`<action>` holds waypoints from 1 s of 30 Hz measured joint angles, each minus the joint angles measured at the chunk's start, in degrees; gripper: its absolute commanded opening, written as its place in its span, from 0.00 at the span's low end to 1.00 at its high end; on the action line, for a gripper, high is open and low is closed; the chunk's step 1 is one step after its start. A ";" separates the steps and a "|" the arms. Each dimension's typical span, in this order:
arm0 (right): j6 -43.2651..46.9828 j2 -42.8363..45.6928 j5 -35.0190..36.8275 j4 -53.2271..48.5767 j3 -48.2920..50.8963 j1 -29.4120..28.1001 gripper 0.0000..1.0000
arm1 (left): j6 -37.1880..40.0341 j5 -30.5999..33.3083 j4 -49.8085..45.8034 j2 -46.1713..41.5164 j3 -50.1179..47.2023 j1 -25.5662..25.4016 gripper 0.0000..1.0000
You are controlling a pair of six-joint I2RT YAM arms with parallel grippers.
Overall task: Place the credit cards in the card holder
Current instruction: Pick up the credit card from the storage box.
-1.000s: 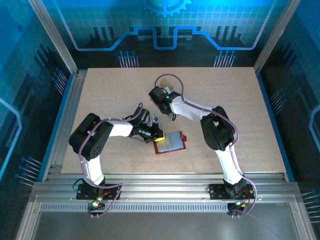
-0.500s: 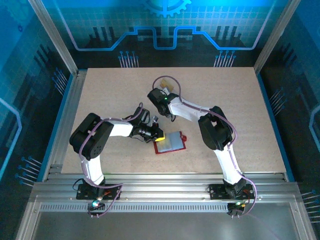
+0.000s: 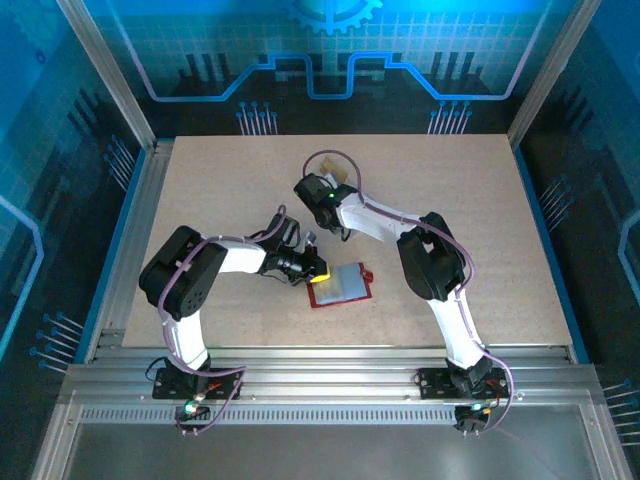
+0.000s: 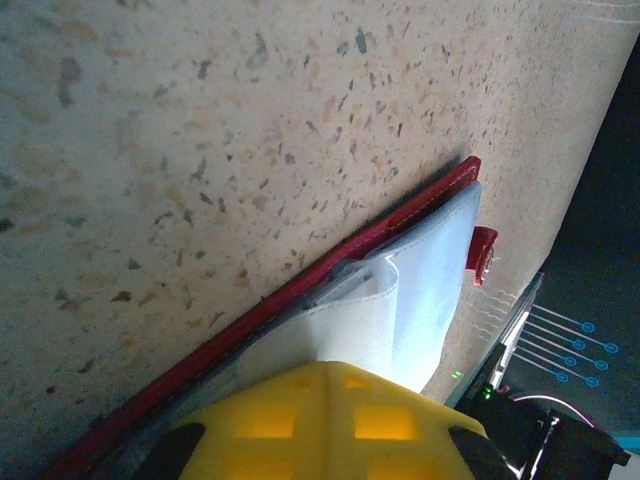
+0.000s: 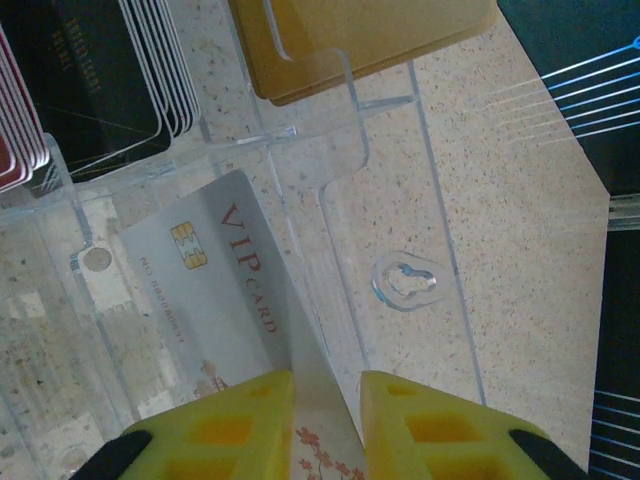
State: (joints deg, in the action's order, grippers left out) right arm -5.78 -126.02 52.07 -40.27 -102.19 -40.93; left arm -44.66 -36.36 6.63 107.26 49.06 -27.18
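The card holder (image 3: 344, 286), a dark red wallet, lies open on the table, its pale inner pocket (image 4: 420, 300) facing up and its snap tab (image 4: 482, 252) at the far side. My left gripper (image 3: 314, 270) (image 4: 335, 372) is shut, its yellow fingertips pressed on the pocket's near end. My right gripper (image 3: 325, 181) (image 5: 328, 385) reaches into a clear plastic box (image 5: 400, 200). A whitish credit card (image 5: 205, 285) printed "VIP CARD" leans there. Its lower right edge runs between my yellow fingers (image 5: 420, 420), which stand narrowly apart.
The clear box holds more cards in other slots: a black and white stack (image 5: 100, 80), gold ones (image 5: 350, 40) and red ones (image 5: 15, 140). Bare speckled table (image 3: 470, 200) lies to the right of the box. Metal frame rails (image 3: 135, 240) edge the table.
My right arm has shifted slightly left towards the clear box. The left arm and the card holder have not moved.
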 measured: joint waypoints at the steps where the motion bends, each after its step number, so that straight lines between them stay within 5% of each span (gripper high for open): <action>1: 0.11 0.00 0.00 0.02 -0.09 0.00 0.17 | 0.00 0.00 0.00 0.00 0.00 0.00 0.02; 10: 1.42 0.00 -2.32 -0.20 -0.81 0.02 0.00 | -0.02 0.00 0.00 0.00 -0.02 0.00 0.02; 23: 1.09 1.57 -14.43 -3.17 -2.51 1.57 0.00 | 0.00 -0.02 0.00 0.00 0.00 0.00 0.02; 30: 0.20 9.35 -23.19 -3.96 -1.64 1.90 0.00 | 0.74 0.11 -0.83 -0.07 0.33 0.00 0.04</action>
State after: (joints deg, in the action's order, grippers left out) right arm -5.58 -116.66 28.88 -44.23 -103.83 -39.03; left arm -43.92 -36.25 5.80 107.20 49.39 -27.18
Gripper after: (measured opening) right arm 0.038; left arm 0.042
